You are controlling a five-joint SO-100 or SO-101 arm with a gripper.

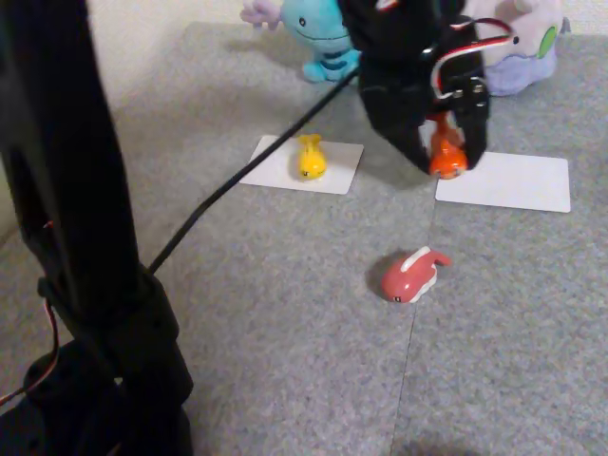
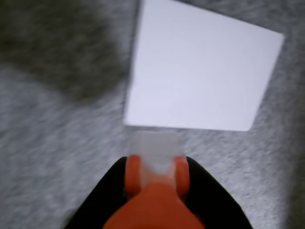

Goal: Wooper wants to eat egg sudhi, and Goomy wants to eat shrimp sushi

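Upper right of the fixed view, the gripper (image 1: 448, 157) pinches the shrimp sushi (image 1: 446, 159) just off the left edge of a white card (image 1: 508, 182) — egg sudhi (image 1: 311, 157) sits on another card (image 1: 285, 167), upper centre.

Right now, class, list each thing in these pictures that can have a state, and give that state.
tool: shut on the shrimp sushi, beside the right card.
shrimp sushi: gripped, not yet on the right card.
egg sudhi: resting on the left card.
pink-red figure: lying on the carpet, untouched.
Wooper: upright behind the left card.
Goomy: upright behind the right card.
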